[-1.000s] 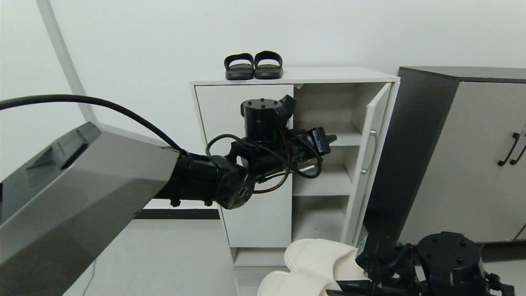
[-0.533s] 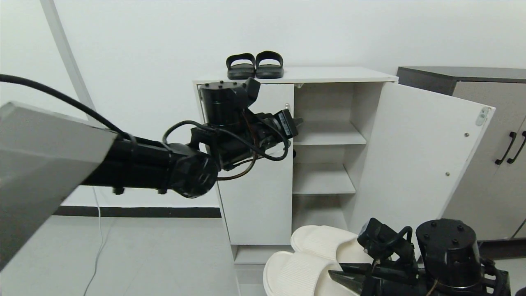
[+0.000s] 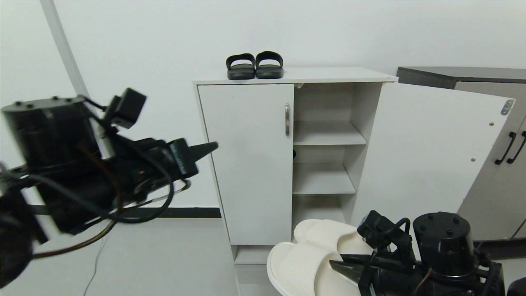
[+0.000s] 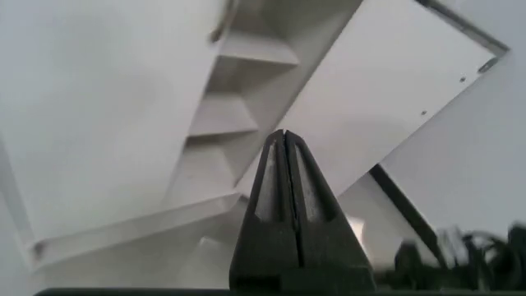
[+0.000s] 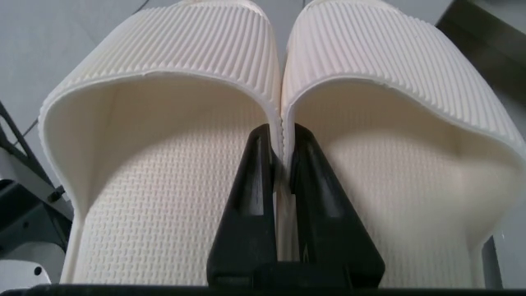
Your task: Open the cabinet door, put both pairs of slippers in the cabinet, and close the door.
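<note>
With its right door (image 3: 423, 156) swung wide and left door (image 3: 250, 164) shut, the white two-door cabinet (image 3: 349, 76) shows bare shelves. Right gripper (image 5: 283, 140) is clamped on the touching inner walls of the cream ribbed foam slippers (image 3: 312, 255), low in front of the open bay. Black slide slippers (image 3: 254, 65) sit on the cabinet top, left of middle, toward the back edge. Left gripper (image 4: 284, 140): fingers pressed together, empty, off the cabinet's left side.

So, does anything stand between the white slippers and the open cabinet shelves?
Nothing visible does. The right door is swung wide, the shelves are exposed, and the left gripper is left of the cabinet. The right gripper holds the white slippers.
</note>
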Available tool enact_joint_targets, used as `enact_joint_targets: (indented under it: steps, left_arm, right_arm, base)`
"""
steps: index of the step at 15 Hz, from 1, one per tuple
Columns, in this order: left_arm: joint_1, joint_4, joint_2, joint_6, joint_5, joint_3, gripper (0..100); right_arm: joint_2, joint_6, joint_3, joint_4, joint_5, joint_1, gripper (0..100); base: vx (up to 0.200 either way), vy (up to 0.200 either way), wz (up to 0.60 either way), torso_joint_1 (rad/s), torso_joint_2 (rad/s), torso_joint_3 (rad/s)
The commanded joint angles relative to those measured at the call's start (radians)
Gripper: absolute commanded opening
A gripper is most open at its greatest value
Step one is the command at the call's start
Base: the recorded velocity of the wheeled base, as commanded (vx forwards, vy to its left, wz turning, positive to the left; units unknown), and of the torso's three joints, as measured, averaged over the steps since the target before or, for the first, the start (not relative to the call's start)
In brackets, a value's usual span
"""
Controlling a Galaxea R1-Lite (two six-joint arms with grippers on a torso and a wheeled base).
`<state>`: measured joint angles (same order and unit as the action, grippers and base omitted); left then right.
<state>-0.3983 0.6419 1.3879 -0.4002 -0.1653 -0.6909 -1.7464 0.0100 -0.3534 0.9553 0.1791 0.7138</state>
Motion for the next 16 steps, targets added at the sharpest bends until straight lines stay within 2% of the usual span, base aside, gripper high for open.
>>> enact_joint_targets:
  steps: [1,2,3,4,5,6,7,8,9,10,11,12,14,16]
  left_arm:
    - [0.044,-0.082,-0.438,0.02,0.138,0.318,0]
    - [0.049,-0.146,-0.484,0.046,0.205,0.326,0]
    - [0.096,-0.26,-0.592,0.087,0.297,0.333,0]
    - [0.115,-0.28,-0.621,0.09,0.294,0.335,0]
    - [0.2,-0.357,-0.737,0.095,0.27,0.347,0]
    - [0.248,-0.401,-0.814,0.115,0.27,0.393,0]
    - [0.28,-0.41,-0.895,0.15,0.273,0.455,0]
    - [0.297,-0.41,-0.937,0.164,0.274,0.487,0]
    - [0.337,-0.415,-1.066,0.218,0.276,0.583,0]
    - [0.366,-0.413,-1.138,0.267,0.276,0.642,0]
    - [0.377,-0.415,-1.187,0.299,0.274,0.676,0]
    - [0.383,-0.493,-1.307,0.328,0.273,0.689,0]
    - [0.408,-0.605,-1.374,0.342,0.273,0.689,0]
    - [0.406,-0.605,-1.38,0.347,0.27,0.689,0]
  right_arm:
    - [0.001,0.001,-0.002,0.002,0.002,-0.013,0]
    - [-0.001,0.001,-0.002,0.003,0.002,-0.014,0]
    - [-0.001,0.002,-0.002,0.003,0.002,-0.014,0]
    - [0.001,0.002,-0.002,0.003,0.002,-0.014,0]
    - [0.005,0.002,0.001,0.003,0.0,-0.014,0]
    - [0.005,0.001,0.001,0.003,0.002,-0.016,0]
    - [0.005,0.001,0.001,0.003,0.002,-0.017,0]
    - [0.005,-0.001,0.001,0.003,0.002,-0.017,0]
    - [0.005,-0.001,-0.001,0.003,0.0,-0.017,0]
    - [0.005,0.001,-0.001,0.005,0.0,-0.016,0]
    - [0.005,0.001,-0.002,0.01,0.0,-0.016,0]
    - [0.005,0.002,0.002,0.026,0.0,-0.016,0]
    - [0.005,0.001,0.004,0.029,0.0,-0.017,0]
    - [0.005,0.001,0.008,0.029,0.0,-0.016,0]
  base:
    - [0.0,0.0,0.0,0.0,0.0,0.0]
    - [0.0,0.0,0.0,0.0,0.0,0.0]
    - [0.0,0.0,0.0,0.0,0.0,0.0]
    - [0.0,0.0,0.0,0.0,0.0,0.0]
    - [0.0,0.0,0.0,0.0,0.0,0.0]
    - [0.0,0.0,0.0,0.0,0.0,0.0]
    - [0.0,0.0,0.0,0.0,0.0,0.0]
    - [0.0,0.0,0.0,0.0,0.0,0.0]
    - [0.0,0.0,0.0,0.0,0.0,0.0]
    - [0.0,0.0,0.0,0.0,0.0,0.0]
    - [0.0,0.0,0.0,0.0,0.0,0.0]
    - [0.0,0.0,0.0,0.0,0.0,0.0]
    - [0.0,0.0,0.0,0.0,0.0,0.0]
    - [0.0,0.0,0.0,0.0,0.0,0.0]
